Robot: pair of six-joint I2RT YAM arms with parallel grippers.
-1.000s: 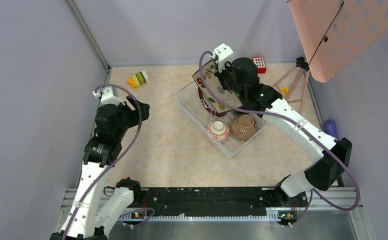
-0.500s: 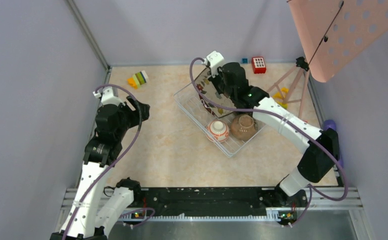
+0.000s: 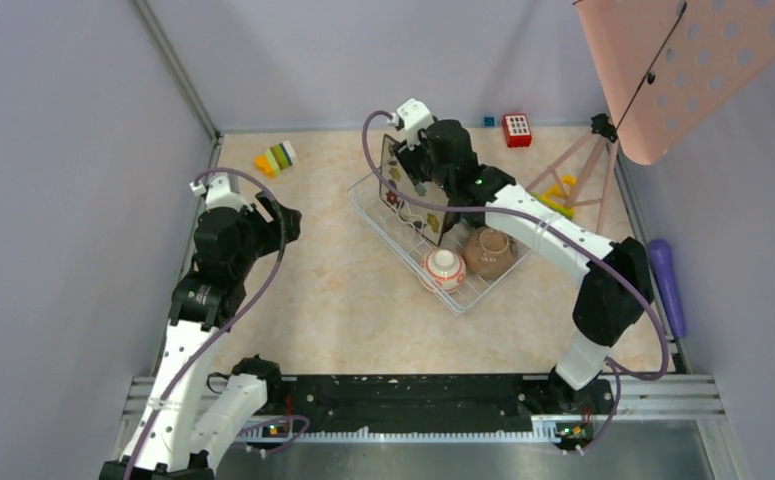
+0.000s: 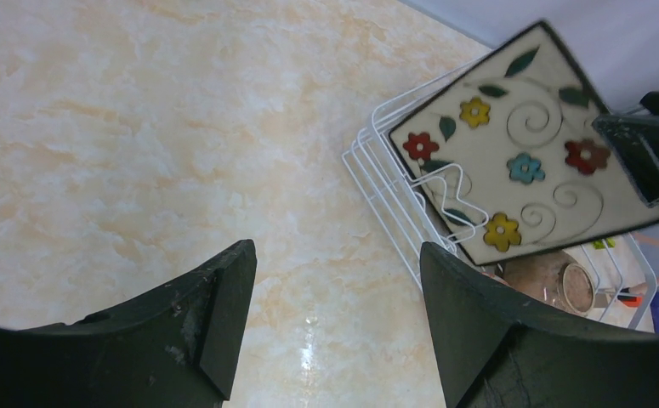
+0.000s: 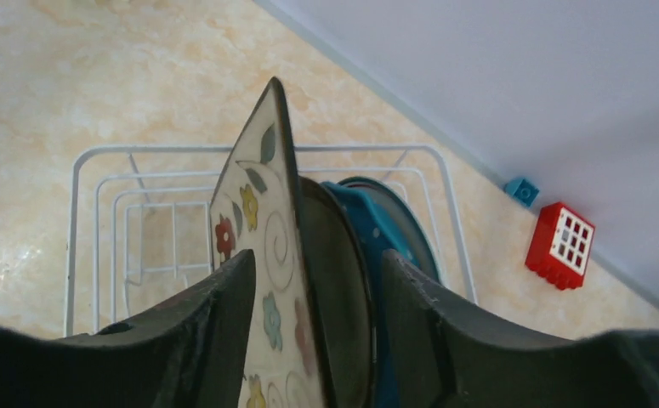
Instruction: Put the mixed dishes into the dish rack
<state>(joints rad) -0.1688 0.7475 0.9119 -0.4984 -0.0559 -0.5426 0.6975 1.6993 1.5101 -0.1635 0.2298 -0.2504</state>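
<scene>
The square leaf-patterned plate (image 3: 400,185) (image 5: 268,229) (image 4: 521,161) stands on edge at the far end of the dish rack (image 3: 393,240) (image 5: 164,149). My right gripper (image 3: 415,160) (image 5: 317,259) is open above it, a finger on each side of its top corner with gaps showing. Behind it stand a dark round plate (image 5: 338,263) and the blue plate (image 5: 389,234). At the rack's near end sit the orange-white bowl (image 3: 445,268) and the brown bowl (image 3: 488,252). My left gripper (image 3: 285,215) (image 4: 336,251) hangs open over bare table left of the rack. The mug is out of view.
A pink perforated board (image 3: 693,60) on a tripod (image 3: 583,160) stands at the back right. A red block (image 3: 517,130), yellow pieces (image 3: 560,190), striped blocks (image 3: 276,158) and a purple object (image 3: 663,270) lie around. Walls close three sides.
My right gripper moved left with the square plate, tipping it upright in the rack, then opened its jaws. The left arm stayed still.
</scene>
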